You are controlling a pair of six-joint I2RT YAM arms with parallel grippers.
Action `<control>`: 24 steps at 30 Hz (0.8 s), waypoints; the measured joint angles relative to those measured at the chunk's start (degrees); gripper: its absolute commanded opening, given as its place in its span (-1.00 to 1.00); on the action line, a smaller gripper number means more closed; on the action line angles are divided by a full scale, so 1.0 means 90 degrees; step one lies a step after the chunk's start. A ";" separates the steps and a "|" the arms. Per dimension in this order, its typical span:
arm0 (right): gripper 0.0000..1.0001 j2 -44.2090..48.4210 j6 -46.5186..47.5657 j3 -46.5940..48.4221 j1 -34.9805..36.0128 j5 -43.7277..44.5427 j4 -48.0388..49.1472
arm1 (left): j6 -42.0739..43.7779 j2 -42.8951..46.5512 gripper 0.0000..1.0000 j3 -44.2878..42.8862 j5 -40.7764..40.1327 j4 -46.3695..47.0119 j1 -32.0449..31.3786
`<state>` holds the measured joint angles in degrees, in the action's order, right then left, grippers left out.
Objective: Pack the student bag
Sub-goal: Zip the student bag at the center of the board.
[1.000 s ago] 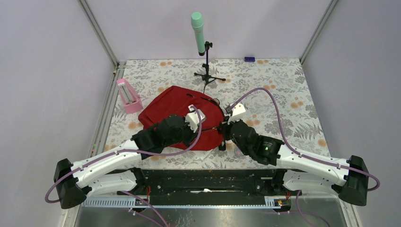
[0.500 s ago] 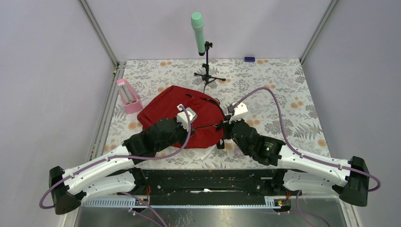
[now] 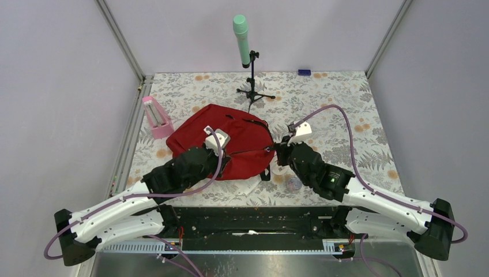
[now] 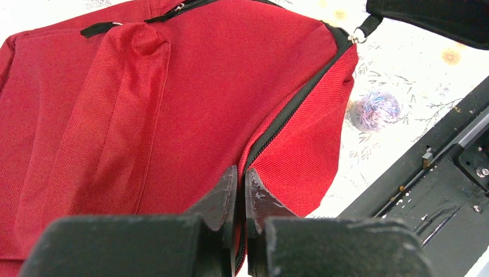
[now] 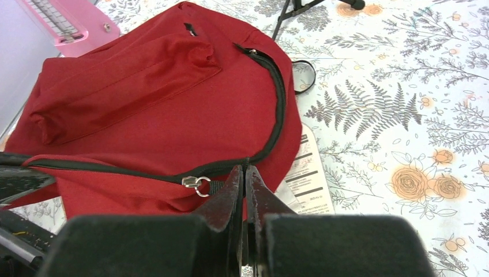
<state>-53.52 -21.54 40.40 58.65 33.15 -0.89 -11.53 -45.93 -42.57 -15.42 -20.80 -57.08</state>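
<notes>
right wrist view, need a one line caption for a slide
Shut right gripper pinches the zipper pull of the red backpack lying on the floral tablecloth.

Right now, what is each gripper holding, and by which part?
Both hold the student bag: the right gripper pinches the black tab of its zipper pull; the left gripper pinches fabric beside the zipper.

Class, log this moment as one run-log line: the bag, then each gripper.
student bag: lying on table | left gripper: shut on bag's zipper edge | right gripper: shut on zipper pull
</notes>
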 measured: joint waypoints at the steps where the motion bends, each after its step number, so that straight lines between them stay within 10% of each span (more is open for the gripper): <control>1: -1.00 0.0017 -0.0002 -0.0019 -0.0034 0.0000 -0.0007 | -0.0017 0.0041 -1.00 0.0000 -0.0044 -0.0041 0.0000; 24: -1.00 -0.0641 -0.0063 -0.0131 -0.0903 -0.0313 0.0131 | -0.0063 0.0670 -1.00 -0.0041 -0.0758 -0.0872 0.0017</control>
<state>-59.29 -22.11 39.22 50.52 30.33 0.30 -12.10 -39.90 -42.94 -22.24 -28.64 -56.93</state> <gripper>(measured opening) 0.022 0.022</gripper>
